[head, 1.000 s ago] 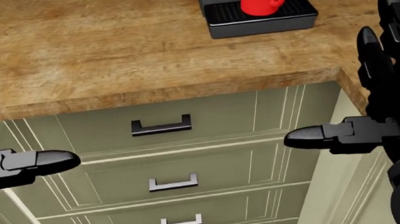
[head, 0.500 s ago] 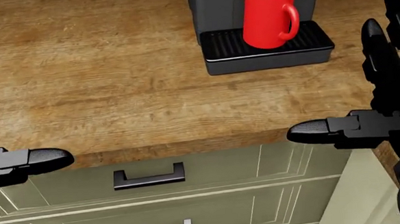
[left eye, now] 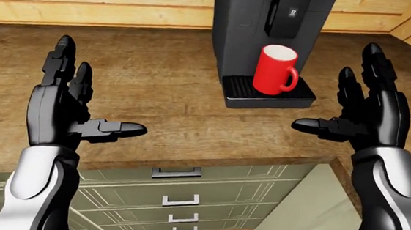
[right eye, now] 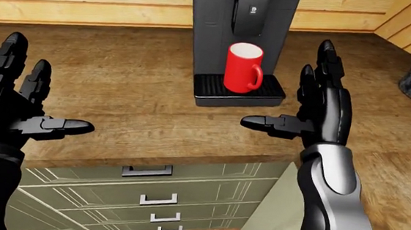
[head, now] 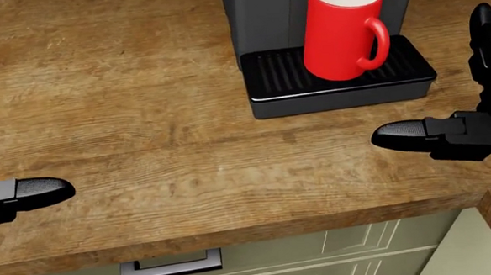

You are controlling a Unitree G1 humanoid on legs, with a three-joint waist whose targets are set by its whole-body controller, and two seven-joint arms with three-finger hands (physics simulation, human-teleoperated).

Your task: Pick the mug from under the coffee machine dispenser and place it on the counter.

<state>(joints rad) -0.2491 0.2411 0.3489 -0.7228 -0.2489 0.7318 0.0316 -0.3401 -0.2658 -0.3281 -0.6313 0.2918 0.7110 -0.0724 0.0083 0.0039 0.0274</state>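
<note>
Left-eye view puts both hands nearest, raised palm-inward above the counter's near edge. The left hand (left eye: 63,101) is fully spread, thumb pointing inward, gripping nothing; the right hand (left eye: 367,114) is likewise wide open and empty, a ready posture for reaching rather than holding. Below the hands sit the green drawers (left eye: 178,187); under and beyond them runs the wooden counter (left eye: 142,82), bare between the two palms, which looks like a fair spot for setting down. Farther on, beyond the right hand and a little to its thumb side, the red mug (left eye: 274,69) stands upright on the coffee machine (left eye: 271,21)'s drip tray (head: 335,79), handle turned toward the right hand, which probably favours a right-handed grasp.
</note>
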